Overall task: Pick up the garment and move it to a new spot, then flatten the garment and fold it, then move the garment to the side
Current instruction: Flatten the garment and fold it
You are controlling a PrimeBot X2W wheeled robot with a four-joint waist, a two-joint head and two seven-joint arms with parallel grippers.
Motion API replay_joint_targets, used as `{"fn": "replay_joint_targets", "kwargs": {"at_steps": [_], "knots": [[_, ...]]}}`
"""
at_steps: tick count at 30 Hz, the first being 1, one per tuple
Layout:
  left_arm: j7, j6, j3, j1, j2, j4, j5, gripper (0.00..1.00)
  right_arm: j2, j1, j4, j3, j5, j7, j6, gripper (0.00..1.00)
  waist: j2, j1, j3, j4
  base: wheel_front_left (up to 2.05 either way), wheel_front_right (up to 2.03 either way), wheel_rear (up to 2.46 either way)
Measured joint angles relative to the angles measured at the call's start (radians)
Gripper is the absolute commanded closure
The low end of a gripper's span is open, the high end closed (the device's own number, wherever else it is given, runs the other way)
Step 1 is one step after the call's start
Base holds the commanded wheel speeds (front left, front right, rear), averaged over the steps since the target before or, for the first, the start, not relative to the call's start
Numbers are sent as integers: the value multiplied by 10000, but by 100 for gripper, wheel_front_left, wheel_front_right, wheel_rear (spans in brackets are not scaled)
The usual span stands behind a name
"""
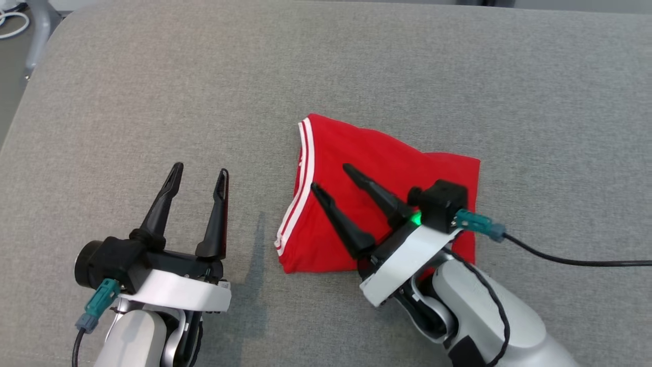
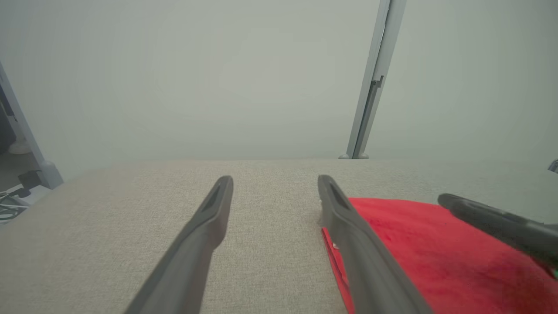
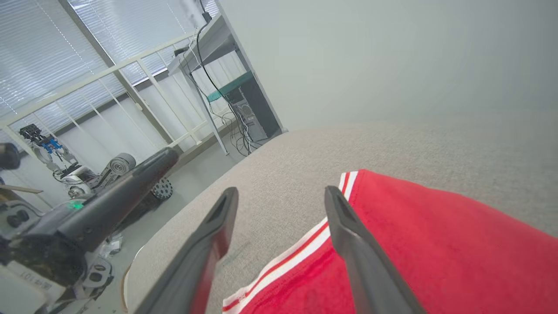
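The garment [image 1: 356, 148] lies folded into a compact red bundle on the grey table [image 1: 356, 61], its white-red striped trim along the left edge. My right gripper [image 1: 330, 176] hovers open over the garment's left part, fingers pointing up-left, nothing between them. In the right wrist view its fingers [image 3: 281, 189] straddle the striped edge of the garment [image 3: 436, 235]. My left gripper [image 1: 200, 169] stands open over bare table to the left of the garment. Its own view has the left gripper [image 2: 274, 179] empty, with the garment [image 2: 414, 244] at its right.
The padded table's rounded left edge drops to the floor, with white cables [image 1: 12, 23] beyond its far corner. A grey metal post [image 2: 370, 87] stands behind the table. A desk with a computer [image 3: 244, 109] and another wheeled machine [image 3: 117, 165] stand off to the side.
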Motion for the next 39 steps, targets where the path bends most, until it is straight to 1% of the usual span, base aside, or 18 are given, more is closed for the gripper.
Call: {"fn": "replay_joint_targets", "kwargs": {"at_steps": [1, 3, 6, 8, 13, 15, 18, 20, 27, 31, 39], "knots": [[0, -12, 44, 0, -6, 8, 46, 0, -2, -2, -90, -84, 192, -79, 0, 0, 0, 0, -16, -44, 0, 0, 0], [0, -13, 150, 5, -13, 15, 98, 0, -2, -53, -151, -458, -190, -176, 0, 0, 0, 0, -54, -151, 0, 0, 0], [0, -10, 311, 52, -27, 21, 155, 0, -29, -40, -322, -1429, -917, -270, 0, 0, 0, 0, -123, -322, 0, 0, 0], [0, 42, 449, 95, -38, 23, 192, 0, -171, 162, -589, -2196, -1386, -322, 0, 0, 0, 0, -194, -446, 0, 0, 0], [0, 180, 773, 310, -58, 58, 186, 0, -742, 1149, -1386, -4079, -2424, -322, 0, 0, 0, 0, -408, -737, 0, 0, 0], [0, 226, 884, 319, -44, 42, 125, 0, -943, 1625, -1703, -4832, -2840, -161, 0, 0, 0, 0, -513, -839, 0, 0, 0], [0, 253, 1016, 523, -4, -2, 117, 0, -1204, 2373, -2184, -5687, -3296, 125, 0, 0, 0, 0, -723, -946, 0, 0, 0], [0, 307, 1076, 671, 19, -27, 104, 0, -1244, 2885, -2470, -6130, -3486, 320, 0, 0, 0, 0, -905, -997, 0, 0, 0], [153, 426, 1047, 1126, 253, -113, 140, 0, -1160, 4233, -3208, -6721, -3791, 892, 0, 0, 0, 0, -1644, -1125, 0, 0, 0], [454, 497, 938, 1549, 343, -205, 232, 0, -984, 5011, -3478, -6962, -3891, 1126, 0, 0, 0, 0, -2148, -1178, 0, 0, 0], [1154, 784, 803, 2440, 591, -652, 387, 0, -917, 6170, -3986, -7336, -3956, 1580, 0, 0, 0, 0, -3133, -1290, 0, 0, 0]]}}
